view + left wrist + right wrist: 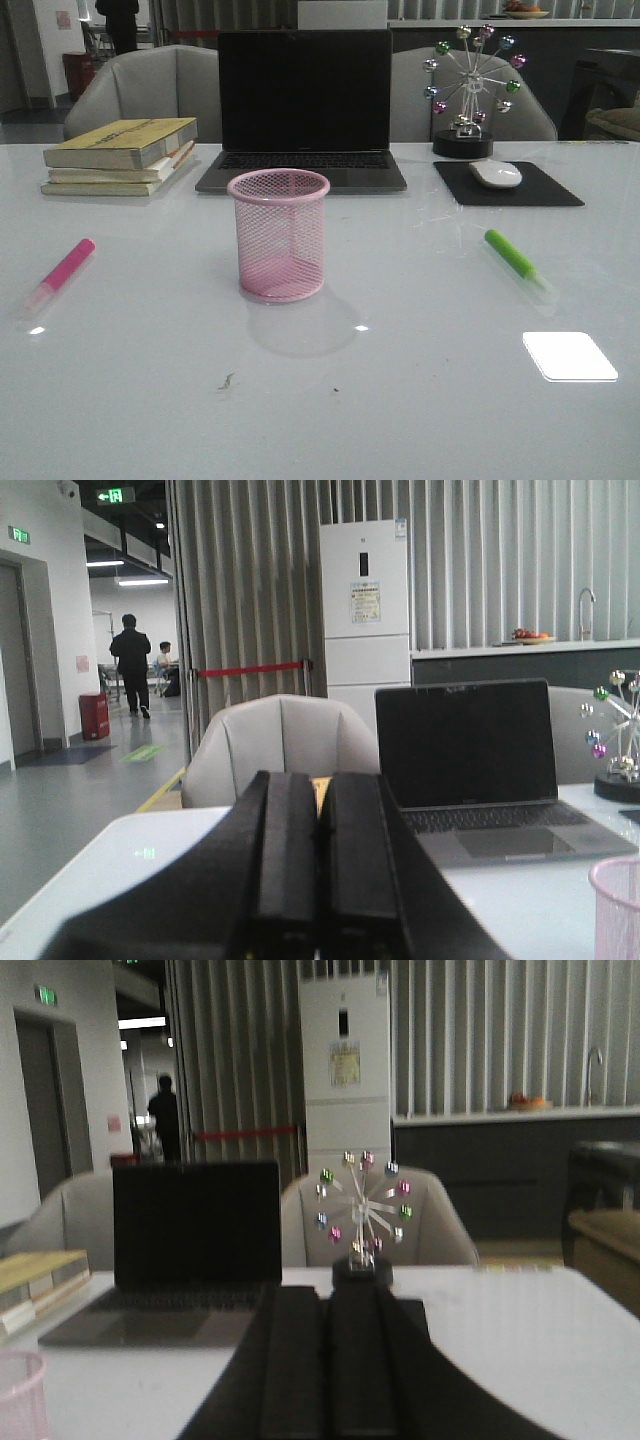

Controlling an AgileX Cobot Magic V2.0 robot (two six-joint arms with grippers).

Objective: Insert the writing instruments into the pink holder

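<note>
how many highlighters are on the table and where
2. The pink highlighter lies on the table left of the pink holder; the green highlighter lies right of it. The holder looks empty.

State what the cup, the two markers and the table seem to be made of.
Cup: pink wire mesh, probably painted metal; you can see through its lattice to the solid base. Pink marker and green marker: smooth plastic by the look, each with a translucent whitish end. Table: glossy white top, perhaps glass or lacquer; it mirrors the lights and the cup.
</note>
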